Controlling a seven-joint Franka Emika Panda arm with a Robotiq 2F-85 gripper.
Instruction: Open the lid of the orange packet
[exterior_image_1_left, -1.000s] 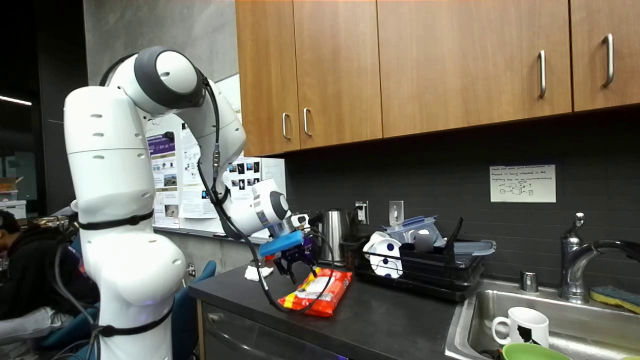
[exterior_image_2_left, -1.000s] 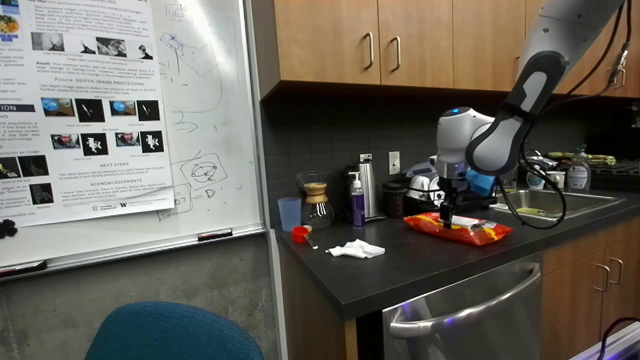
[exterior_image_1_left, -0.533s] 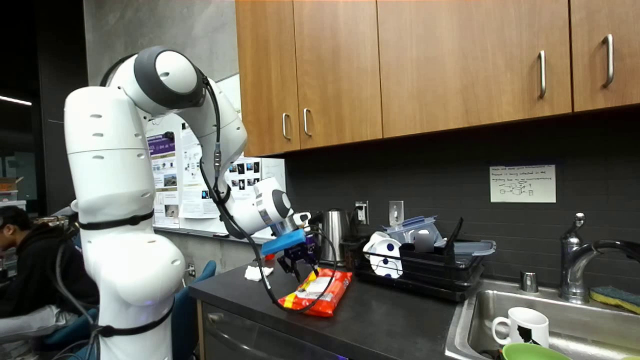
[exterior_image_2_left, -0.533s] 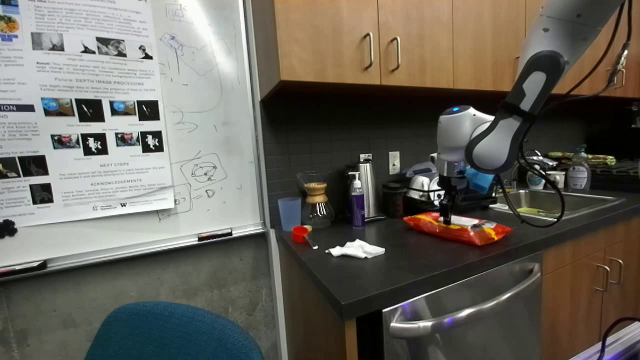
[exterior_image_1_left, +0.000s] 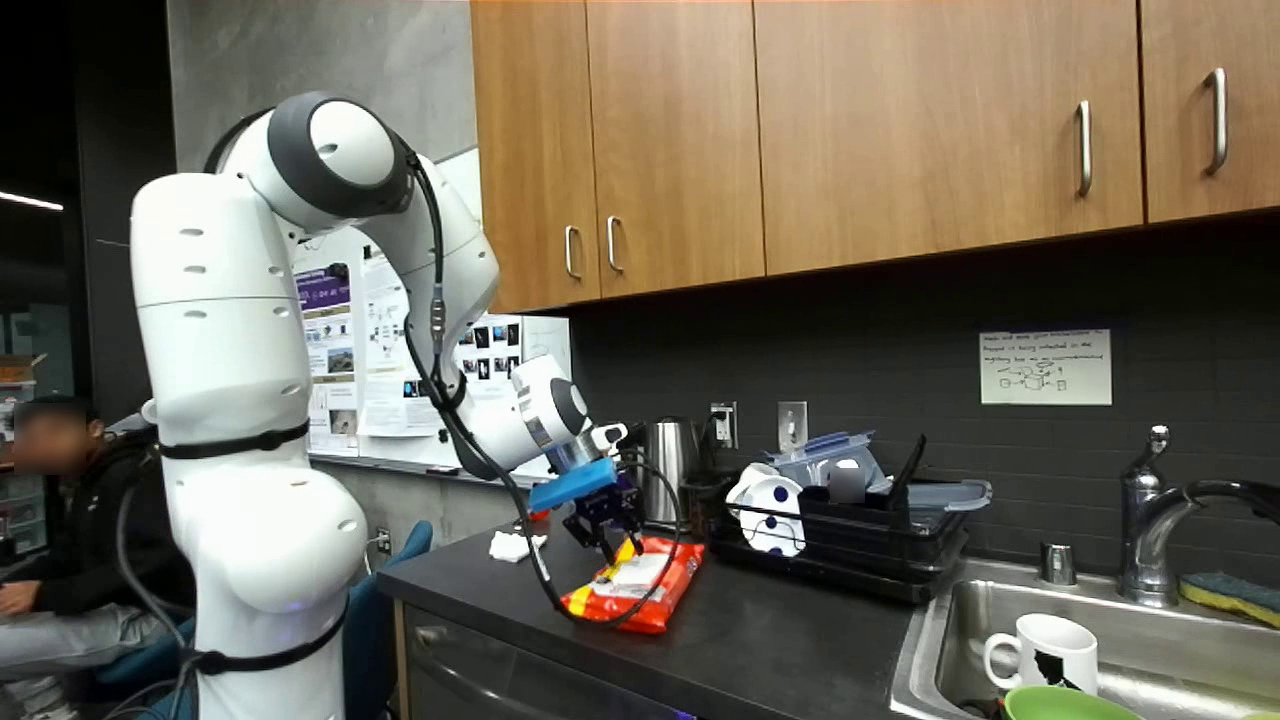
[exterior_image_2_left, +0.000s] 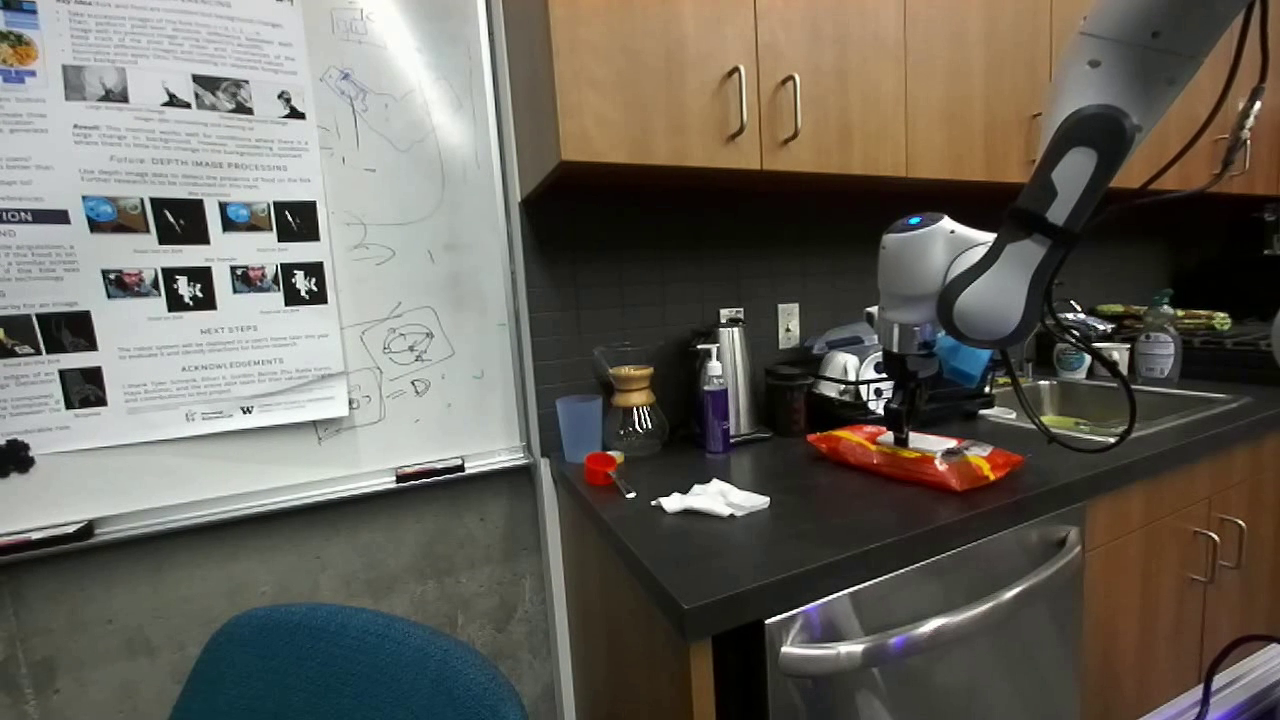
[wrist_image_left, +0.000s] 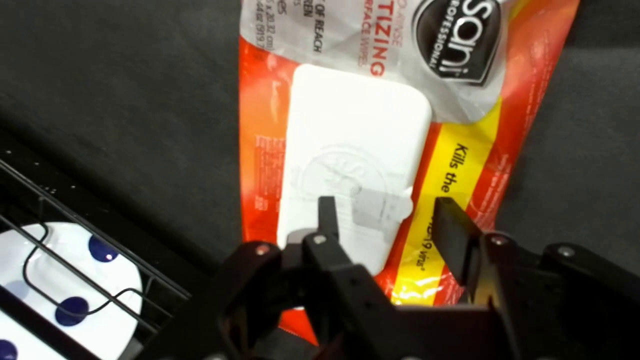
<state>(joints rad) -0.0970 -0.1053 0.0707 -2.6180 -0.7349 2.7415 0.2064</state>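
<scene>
The orange packet (wrist_image_left: 455, 155) lies flat on the dark counter and shows in both exterior views (exterior_image_1_left: 650, 605) (exterior_image_2_left: 880, 462). Its lid (wrist_image_left: 350, 135) is a white plastic rectangle with rounded corners, lying flat and closed. A small rounded tab (wrist_image_left: 404, 207) sticks out on the lid's right edge in the wrist view. My gripper (wrist_image_left: 386, 202) is open and points down at the packet, also in both exterior views (exterior_image_1_left: 622, 552) (exterior_image_2_left: 901, 440). In the wrist view one finger is over the lid and the other over the yellow stripe, with the tab between them. Whether a fingertip touches the packet cannot be told.
A black dish rack (exterior_image_1_left: 840, 550) with a dotted plate (exterior_image_1_left: 772, 515) stands beside the packet. A steel kettle (exterior_image_2_left: 738, 380), a purple pump bottle (exterior_image_2_left: 716, 410) and white crumpled tissue (exterior_image_2_left: 715, 498) are on the counter. The sink (exterior_image_1_left: 950, 640) is further along. The robot's cable (exterior_image_1_left: 680, 500) hangs near the packet.
My gripper has shifted a little to the right in both exterior views, low over the packet. The packet has not visibly moved. The person in the background has turned.
</scene>
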